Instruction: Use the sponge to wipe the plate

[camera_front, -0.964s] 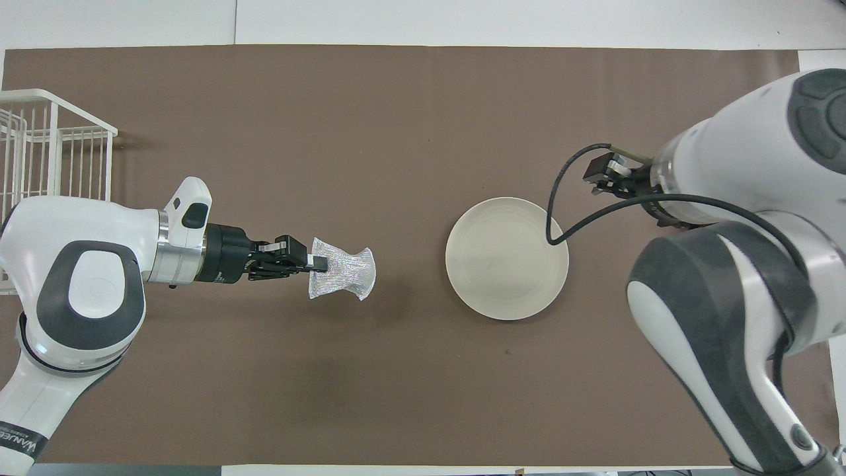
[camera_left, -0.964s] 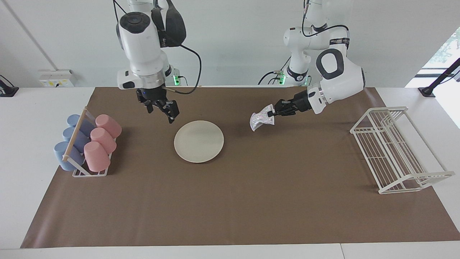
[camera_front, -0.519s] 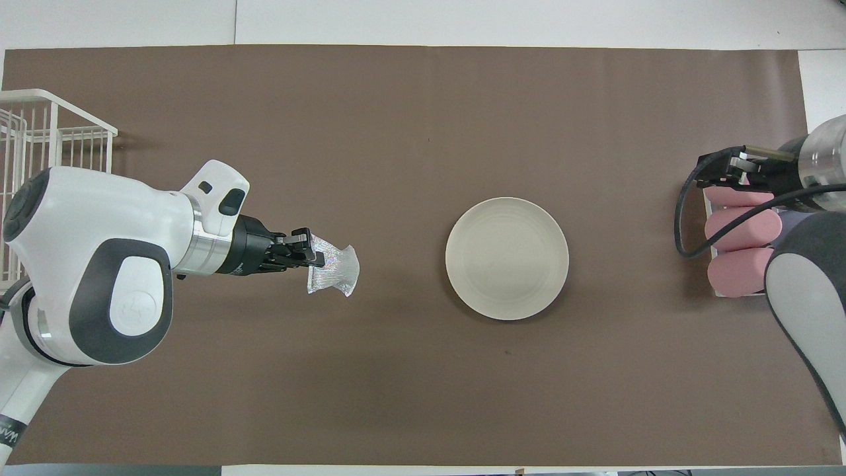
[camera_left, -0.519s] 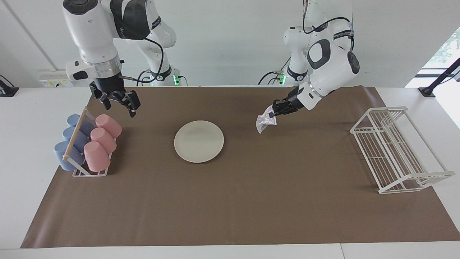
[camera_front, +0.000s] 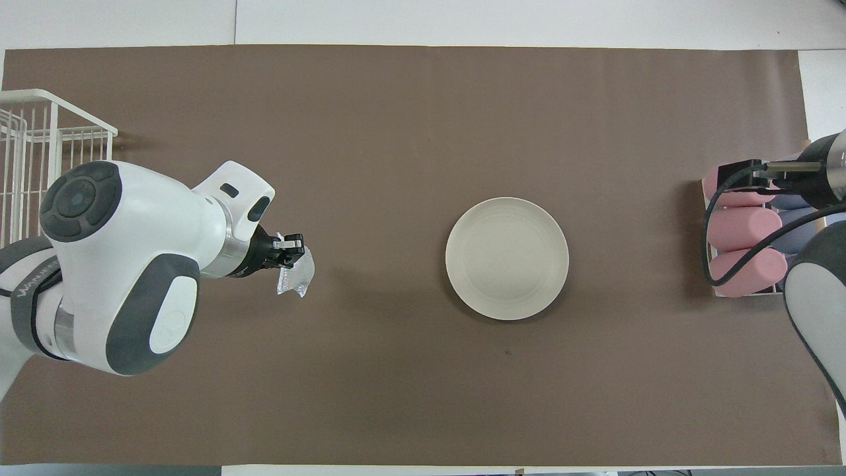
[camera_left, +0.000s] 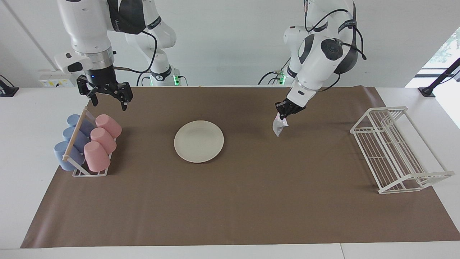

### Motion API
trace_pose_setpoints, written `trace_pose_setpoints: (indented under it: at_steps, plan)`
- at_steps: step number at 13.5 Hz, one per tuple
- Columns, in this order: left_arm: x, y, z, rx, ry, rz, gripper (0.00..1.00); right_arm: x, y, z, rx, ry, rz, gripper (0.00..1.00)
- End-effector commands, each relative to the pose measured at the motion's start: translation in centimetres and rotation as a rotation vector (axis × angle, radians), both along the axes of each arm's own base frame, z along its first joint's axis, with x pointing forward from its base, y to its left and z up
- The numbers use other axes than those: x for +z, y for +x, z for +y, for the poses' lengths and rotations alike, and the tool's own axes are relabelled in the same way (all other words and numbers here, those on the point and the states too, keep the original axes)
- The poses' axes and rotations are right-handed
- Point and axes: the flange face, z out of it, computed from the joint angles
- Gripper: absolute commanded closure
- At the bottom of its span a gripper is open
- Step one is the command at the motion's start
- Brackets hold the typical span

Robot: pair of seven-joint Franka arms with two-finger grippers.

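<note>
One plate point(camera_left: 198, 141) lies flat on the brown mat point(camera_left: 230, 201), about midway between the two arms' ends of the table, with nothing on it and neither gripper touching it. Well apart from it, toward the left arm's end, the sponge point(camera_left: 279, 125) hangs limp in the air over bare mat, drooping down from the left gripper point(camera_left: 285, 109). That gripper points downward with its fingers pinched closed on the sponge's upper edge; in the overhead view the same silvery scrap point(camera_front: 294, 276) shows just past the gripper's tip point(camera_front: 285, 248), clear of the plate point(camera_front: 507, 258).

At the table's other end, the right gripper point(camera_left: 107, 96) hovers above the cup rack point(camera_left: 83, 158). Its fingers are spread wide apart and hold nothing. In the rack, three pink cups point(camera_left: 101, 141) lie on their sides in a row, with three blue cups point(camera_left: 72, 138) in a second row beside them, toward the table's edge. In the overhead view the right gripper point(camera_front: 743, 177) sits over the pink cups point(camera_front: 740, 231).

Toward the left arm's end of the table stands a white wire dish rack point(camera_left: 397, 149), partly on the mat, well apart from the sponge and holding nothing.
</note>
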Motion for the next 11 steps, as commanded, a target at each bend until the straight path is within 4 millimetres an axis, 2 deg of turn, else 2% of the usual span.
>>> trace_pose_setpoints:
  at_steps: [1,2,4,8,11]
  plan:
    - [0.8,0.6,0.8,-0.04,0.174,0.024,1.0,1.1,-0.7,-0.5,0.04,-0.029,0.019,0.0]
    - [0.7,0.5,1.5,-0.065,0.253,0.025,1.0,1.6,-1.2,-0.9,0.055,-0.033,0.028,0.0]
    - [0.9,0.6,2.8,-0.091,0.39,0.027,1.0,1.2,-1.6,-1.2,0.06,-0.032,0.059,0.0]
    - [1.3,1.6,4.5,-0.137,0.678,0.041,1.0,0.6,-2.2,-0.6,0.055,-0.003,0.074,0.0]
    - [0.7,2.5,6.0,-0.164,0.865,0.031,1.0,-0.1,-2.2,0.6,0.047,0.141,0.104,0.0]
